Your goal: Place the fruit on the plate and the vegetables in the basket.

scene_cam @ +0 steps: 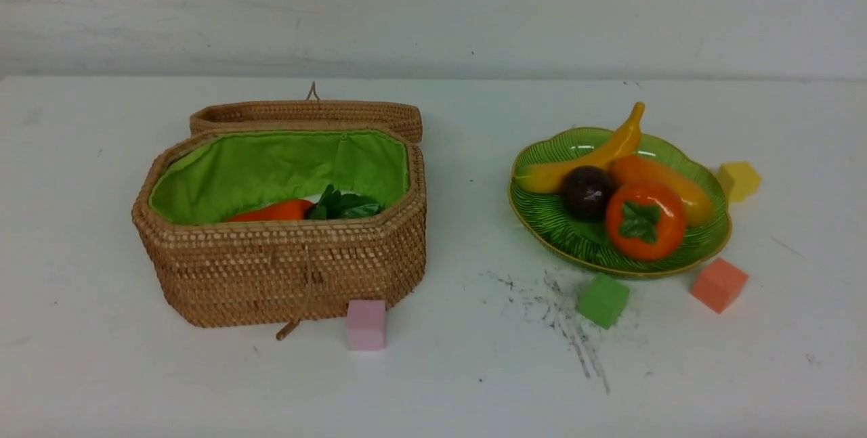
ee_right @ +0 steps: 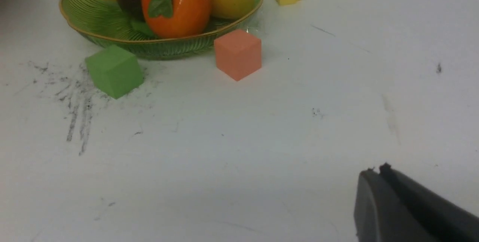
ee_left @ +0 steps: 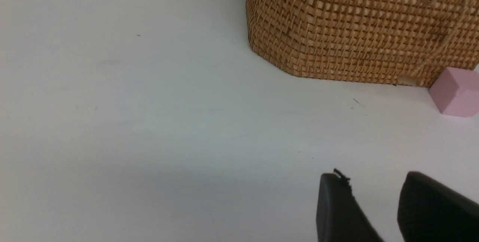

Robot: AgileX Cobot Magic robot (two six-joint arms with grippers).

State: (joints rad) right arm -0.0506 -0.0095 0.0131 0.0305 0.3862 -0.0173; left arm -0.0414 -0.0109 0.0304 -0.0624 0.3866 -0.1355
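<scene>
The fruit lies on the green plate (scene_cam: 711,238) at the right: banana (scene_cam: 603,150), mango (scene_cam: 667,181), mangosteen (scene_cam: 586,192) and persimmon (scene_cam: 645,219). The wicker basket (scene_cam: 291,269) stands at the left with its lid folded back. Inside it I see an orange-red carrot (scene_cam: 274,212) and green leaves (scene_cam: 342,205); other vegetables are hidden by its wall. Neither arm shows in the front view. My left gripper (ee_left: 374,182) hangs open and empty over bare table near the basket (ee_left: 359,25). My right gripper (ee_right: 376,171) is shut on nothing, well short of the plate (ee_right: 112,34).
Foam cubes lie about: a pink cube (scene_cam: 366,324) against the basket's front, a green cube (scene_cam: 602,300) and an orange cube (scene_cam: 719,284) before the plate, a yellow cube (scene_cam: 739,181) at its right side. Dark scuff marks (scene_cam: 569,319) streak the white table.
</scene>
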